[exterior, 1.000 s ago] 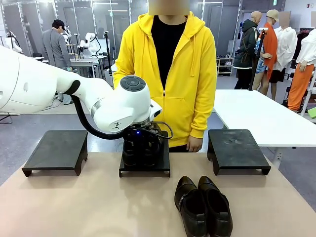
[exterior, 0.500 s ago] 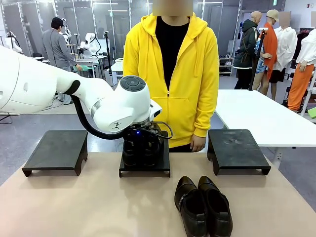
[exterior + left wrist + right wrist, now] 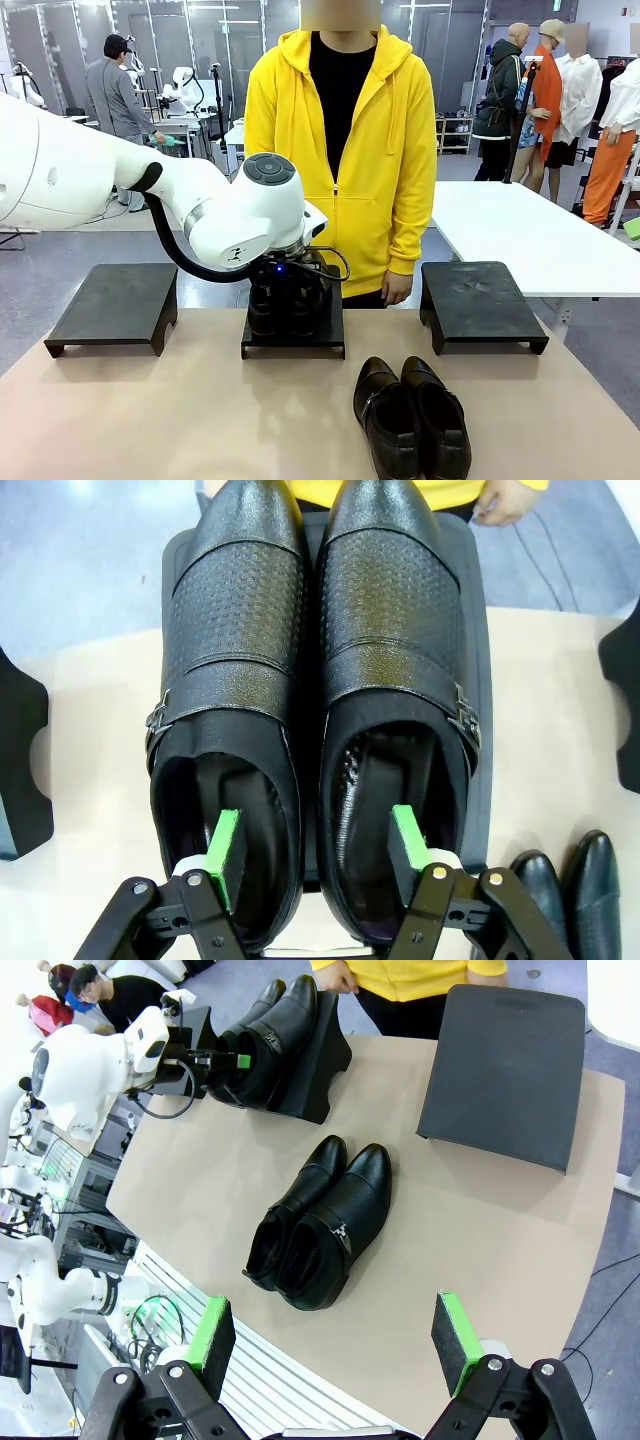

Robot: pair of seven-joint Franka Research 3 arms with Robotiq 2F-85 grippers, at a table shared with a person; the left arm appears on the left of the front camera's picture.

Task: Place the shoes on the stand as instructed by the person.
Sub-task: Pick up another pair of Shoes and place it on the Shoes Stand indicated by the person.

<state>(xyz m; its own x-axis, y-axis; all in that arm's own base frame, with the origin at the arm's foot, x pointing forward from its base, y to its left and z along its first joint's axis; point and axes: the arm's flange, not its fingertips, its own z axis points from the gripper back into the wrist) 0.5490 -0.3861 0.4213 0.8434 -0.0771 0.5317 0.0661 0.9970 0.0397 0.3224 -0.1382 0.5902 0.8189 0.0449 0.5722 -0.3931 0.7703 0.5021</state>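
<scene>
Our left gripper [image 3: 314,815] at the middle stand [image 3: 480,610], fingers [image 3: 224,852] apart, one inside each shoe [image 3: 380,630], our right gripper [image 3: 332,1305] spread wide above the second pair [image 3: 325,1220] on the table [image 3: 480,1240]

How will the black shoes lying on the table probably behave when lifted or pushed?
The pair on the table probably keeps its shape: the uppers stand open unsupported. The glossy leather may slip in a grip. The two shoes merely lie side by side, so a push could separate them.
</scene>
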